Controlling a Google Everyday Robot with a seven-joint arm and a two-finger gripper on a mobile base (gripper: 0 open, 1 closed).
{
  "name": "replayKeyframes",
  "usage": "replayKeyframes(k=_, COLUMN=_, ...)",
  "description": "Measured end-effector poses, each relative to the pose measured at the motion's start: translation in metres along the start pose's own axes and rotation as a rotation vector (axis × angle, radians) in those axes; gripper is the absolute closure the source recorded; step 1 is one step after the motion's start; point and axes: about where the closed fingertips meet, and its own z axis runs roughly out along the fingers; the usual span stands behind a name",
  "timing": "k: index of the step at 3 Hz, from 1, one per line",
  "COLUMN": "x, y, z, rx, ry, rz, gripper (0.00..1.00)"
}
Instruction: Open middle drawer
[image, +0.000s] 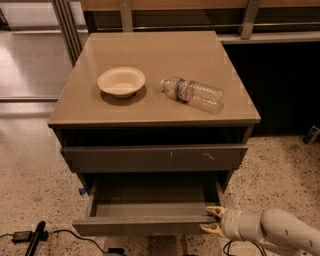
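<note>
The gripper (210, 220) was low down, near the bottom right. Its white arm (272, 229) came in from the right side. The two pale fingers (215, 212) were a little way apart, with a small gap between them. They held nothing that could be seen. One finger was higher and one was lower.

The middle drawer (145, 226) was pulled out toward the front. Its plain flat front ran off to the left of the fingers. The right end of that front was right at the fingertips. It could not be seen if they touched it. The grey inside of the drawer was up and to the left of the fingers.

The top drawer (150, 158) was above the fingers. It was shut and had pale scratch marks on its front.

The cabinet top (150, 55) was far above the fingers. A pale bowl (121, 81) sat on it, up and to the left of the fingers. A clear plastic bottle (194, 94) lay on its side, almost straight above the fingers. The bowl and the bottle were apart.

A black cable (30, 235) lay on the floor, far to the left of the fingers.
</note>
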Motion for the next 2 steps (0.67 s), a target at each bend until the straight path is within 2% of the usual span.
replayKeyframes(k=1, x=0.000, y=0.011, z=-0.021, rx=0.022, ry=0.014, rz=-0.021, gripper=0.79)
replayKeyframes(k=2, x=0.000, y=0.036, z=-0.034, rx=0.011, ry=-0.015, rz=-0.041, gripper=1.00)
